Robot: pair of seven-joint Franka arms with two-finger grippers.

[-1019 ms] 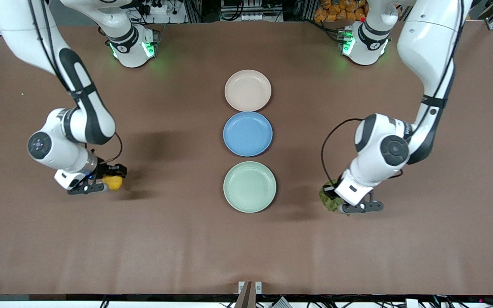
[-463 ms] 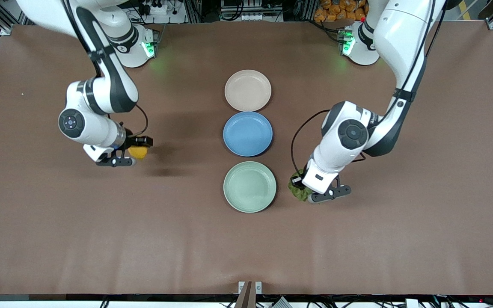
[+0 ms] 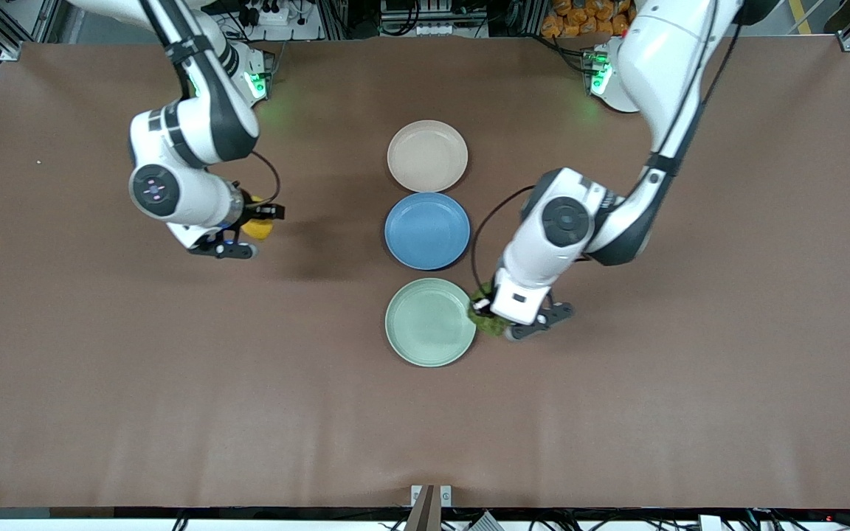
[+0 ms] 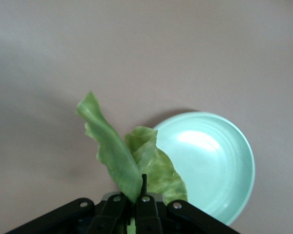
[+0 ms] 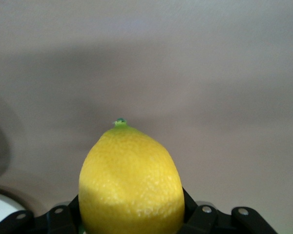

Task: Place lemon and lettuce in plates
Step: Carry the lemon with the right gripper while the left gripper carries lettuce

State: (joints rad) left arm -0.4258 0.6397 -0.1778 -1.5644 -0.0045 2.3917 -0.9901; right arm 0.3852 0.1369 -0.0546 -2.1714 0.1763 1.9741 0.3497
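I had the left gripper pinching the lettuce by the green plate at frame centre; the limp leaf might snag the rim. The right gripper, upper left over the worktop, clamped the lemon.

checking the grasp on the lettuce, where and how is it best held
Best held as now: the left gripper pinches the lettuce at its narrow base, from above, so the crinkled leaf hangs free near the mint green plate. The floppy blade would likely fold if gripped. The right gripper holds the lemon over bare table.

table: brown | on it: beige plate, blue plate, mint plate
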